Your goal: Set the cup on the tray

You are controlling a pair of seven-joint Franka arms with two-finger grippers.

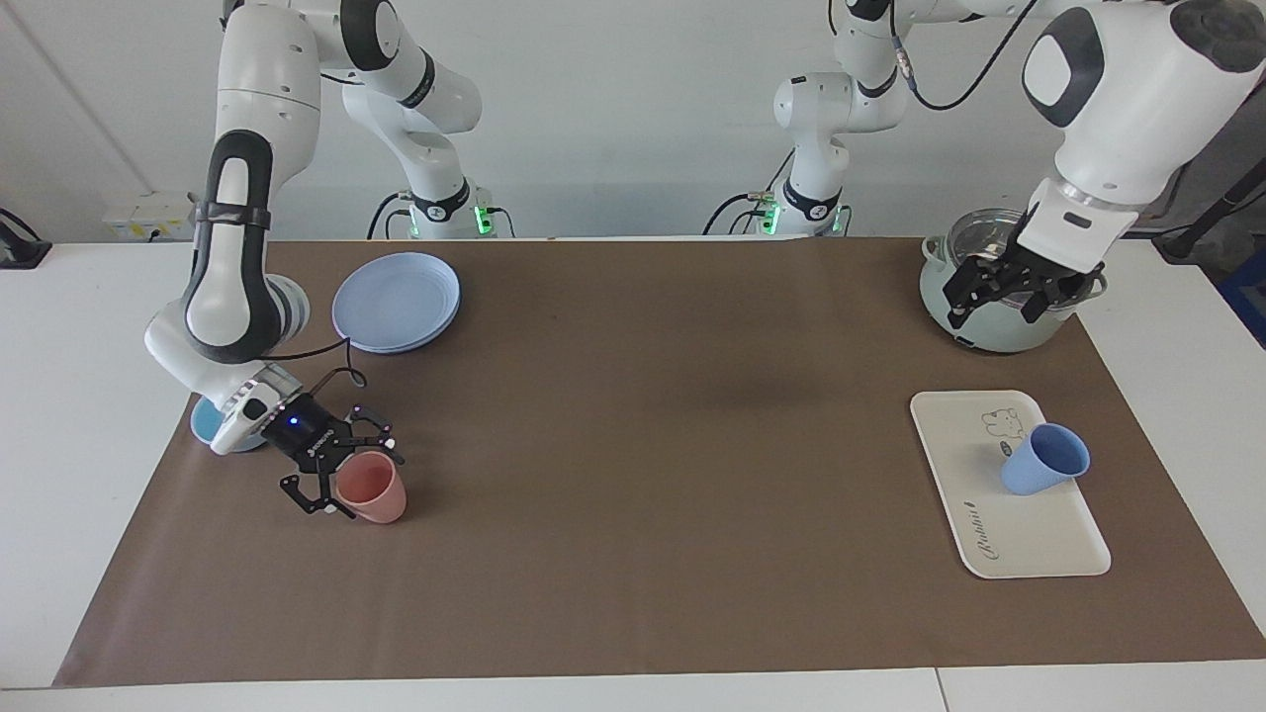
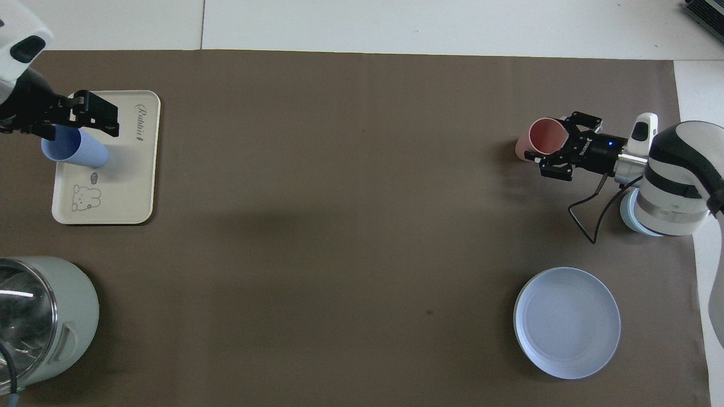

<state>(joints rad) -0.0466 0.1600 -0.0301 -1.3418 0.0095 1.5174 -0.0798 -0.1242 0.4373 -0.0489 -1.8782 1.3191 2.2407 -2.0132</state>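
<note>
Standing upright on the tray (image 1: pixel 1029 539) at the facing frame's lower right, the cup (image 1: pixel 1043 472) is sitting below the raised left hand (image 1: pixel 1001 293), open and empty over the pot (image 1: pixel 989 331); the right hand (image 1: pixel 348 473) is bracketing, unclosed, the pink cup (image 1: pixel 374 496).

White table (image 1: pixel 79 326) carries a brown mat (image 1: pixel 633 445) over most of its top. On the mat: cream tray (image 1: pixel 1029 539) near the edge at the left arm's end; pale-green lidded pot (image 1: pixel 979 297) by the corner nearest that arm's base; blue plate (image 1: pixel 396 302), pink cup (image 1: pixel 374 491) and small blue bowl (image 1: pixel 206 425) toward the right arm's end, the bowl at the mat's edge.
</note>
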